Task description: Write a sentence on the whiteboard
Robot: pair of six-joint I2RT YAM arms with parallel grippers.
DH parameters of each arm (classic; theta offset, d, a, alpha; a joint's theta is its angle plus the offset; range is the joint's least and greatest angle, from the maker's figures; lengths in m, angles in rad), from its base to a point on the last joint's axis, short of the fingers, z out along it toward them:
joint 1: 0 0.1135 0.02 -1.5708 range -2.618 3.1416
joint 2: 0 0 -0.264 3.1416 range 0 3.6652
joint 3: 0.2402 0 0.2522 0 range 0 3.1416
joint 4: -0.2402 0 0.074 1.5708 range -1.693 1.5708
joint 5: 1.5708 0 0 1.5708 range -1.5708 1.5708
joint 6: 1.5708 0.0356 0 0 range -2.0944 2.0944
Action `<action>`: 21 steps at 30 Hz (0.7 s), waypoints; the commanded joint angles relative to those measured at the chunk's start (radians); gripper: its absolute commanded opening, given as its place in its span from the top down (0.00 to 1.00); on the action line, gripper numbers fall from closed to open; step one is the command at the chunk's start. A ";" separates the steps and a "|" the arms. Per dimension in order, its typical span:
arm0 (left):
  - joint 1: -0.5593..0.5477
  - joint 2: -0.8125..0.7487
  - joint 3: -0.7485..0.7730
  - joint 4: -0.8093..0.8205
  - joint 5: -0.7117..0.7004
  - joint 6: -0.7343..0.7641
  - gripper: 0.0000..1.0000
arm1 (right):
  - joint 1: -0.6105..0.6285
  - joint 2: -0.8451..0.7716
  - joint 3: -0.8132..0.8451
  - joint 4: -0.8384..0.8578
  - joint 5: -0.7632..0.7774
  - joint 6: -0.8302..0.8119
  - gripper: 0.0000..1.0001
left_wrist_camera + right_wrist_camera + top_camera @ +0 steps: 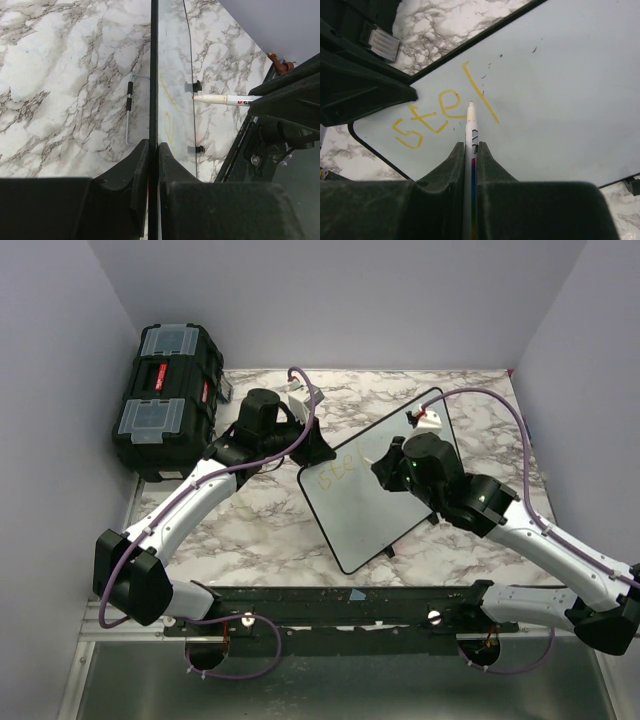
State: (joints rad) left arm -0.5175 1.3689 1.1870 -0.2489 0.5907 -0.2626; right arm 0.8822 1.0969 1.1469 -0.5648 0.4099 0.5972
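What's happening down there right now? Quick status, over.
Left gripper shut on the whiteboard rim. Right gripper shut on the marker, tip at the sentence, only a few yellow letters written. Nothing blocking the board.

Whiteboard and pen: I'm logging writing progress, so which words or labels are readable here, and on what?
"ste" plus one long slanted stroke: yellow-orange writing on the whiteboard.
"M&G": red print on the marker barrel.
Red label on the black toolbox: too small to read.
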 commanded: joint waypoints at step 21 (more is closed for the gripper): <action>-0.007 -0.025 0.020 0.055 0.037 0.017 1.00 | -0.027 0.124 0.050 0.121 0.104 -0.028 0.99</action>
State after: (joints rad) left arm -0.5175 1.3689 1.1870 -0.2493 0.5907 -0.2623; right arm 0.8730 1.2045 1.1812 -0.4568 0.4564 0.5747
